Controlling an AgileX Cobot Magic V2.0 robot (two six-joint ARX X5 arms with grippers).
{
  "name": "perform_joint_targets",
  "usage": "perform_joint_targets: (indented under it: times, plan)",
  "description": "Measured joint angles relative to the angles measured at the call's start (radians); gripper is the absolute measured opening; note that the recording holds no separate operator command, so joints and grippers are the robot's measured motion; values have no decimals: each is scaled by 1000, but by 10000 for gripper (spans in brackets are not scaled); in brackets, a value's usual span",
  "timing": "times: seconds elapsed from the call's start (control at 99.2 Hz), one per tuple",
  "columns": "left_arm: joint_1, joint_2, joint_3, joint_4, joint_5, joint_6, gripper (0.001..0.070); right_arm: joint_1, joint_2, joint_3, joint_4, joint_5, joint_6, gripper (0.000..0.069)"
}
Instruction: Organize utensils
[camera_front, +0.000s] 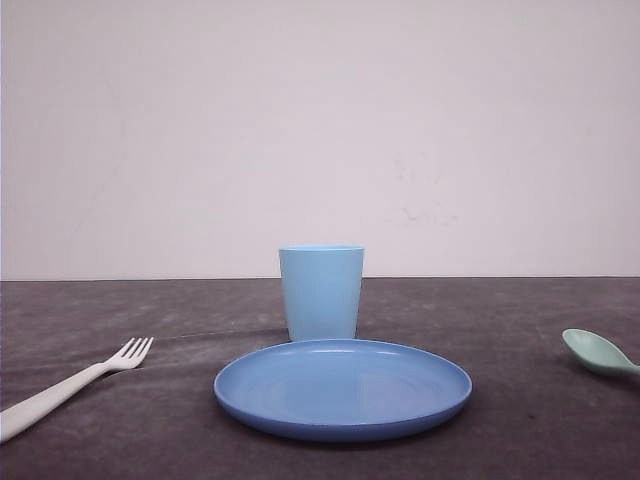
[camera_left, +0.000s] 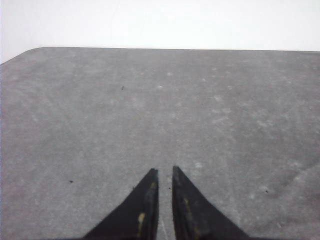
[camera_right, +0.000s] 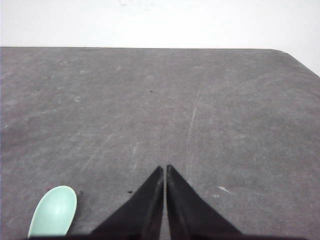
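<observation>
Fork (camera_front: 70, 385) first: one white plastic fork lies on the dark bench (camera_front: 520, 440) on the left arm's side, its long axis slanting, tines toward the middle of the bench and handle running off the near left edge of the front view. The left claw (camera_left: 165, 172) has its two black fingers drawn almost together, a thin slit between the tips, holding nothing; ahead of it is bare bench, so which way the fork lies from it cannot be told from its wrist camera.

In the middle stand one round blue plate (camera_front: 343, 390) and, just behind it, one light blue cup (camera_front: 321, 292), upright.

On the right arm's side lies one mint-green spoon (camera_right: 54, 210), bowl facing up, its handle running out of view. The right claw (camera_right: 164, 169) is likewise nearly closed and empty, and the spoon's bowl sits close beside it, off to one side of the fingertips, apart from them.

Judged from this, each arm is nearer its own utensil, and the right one has the shorter reach.
</observation>
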Motion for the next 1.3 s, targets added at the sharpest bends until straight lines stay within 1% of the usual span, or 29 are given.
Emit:
perform_joint_targets:
  times: [0.192, 0.272, 0.363, 0.474, 0.545, 0.595, 0.676, 0.776, 0.827, 0.918, 0.998, 1.069, 1.17, 1.22, 1.301]
  plan:
    - [0, 0, 0, 0, 0, -2, 25, 0, 0, 0, 3, -5, 1, 8]
    - [0, 0, 0, 0, 0, -16, 25, 0, 0, 0, 23, -5, 2, 8]
    - [0, 0, 0, 0, 0, -66, 25, 0, 0, 0, 61, -12, 27, 8]
    - [0, 0, 0, 0, 0, -145, 25, 0, 0, 0, 82, -75, 137, 8]
    - [0, 0, 0, 0, 0, -172, 25, 0, 0, 0, 100, -96, 197, 8]
    - [0, 0, 0, 1, 0, -184, 25, 0, 0, 0, 117, -100, 222, 8]
    - [0, 0, 0, 3, 2, -224, 25, 0, 0, 0, 144, -106, 257, 8]
    - [0, 0, 1, 8, 29, -262, 24, 0, 0, 0, 175, -107, 319, 8]
    - [0, 2, 13, -22, 43, -274, 24, 0, 0, 5, 166, -107, 347, 8]
    - [0, 36, 80, -88, 45, -292, 24, 0, 15, 52, 98, -95, 386, 8]
    - [0, 92, 167, -84, 46, -310, 24, 0, 63, 138, 46, -85, 401, 7]
    - [0, 163, 253, -79, 53, -314, 24, 0, 130, 231, 13, -85, 400, 7]
    - [0, 316, 396, -117, 75, -308, 24, 0, 265, 378, -56, -88, 354, 7]
    - [-1, 394, 468, -159, 80, -294, 24, 1, 333, 448, -104, -91, 319, 7]
    - [-2, 518, 587, -246, 107, -266, 24, 4, 433, 561, -197, -91, 252, 7]
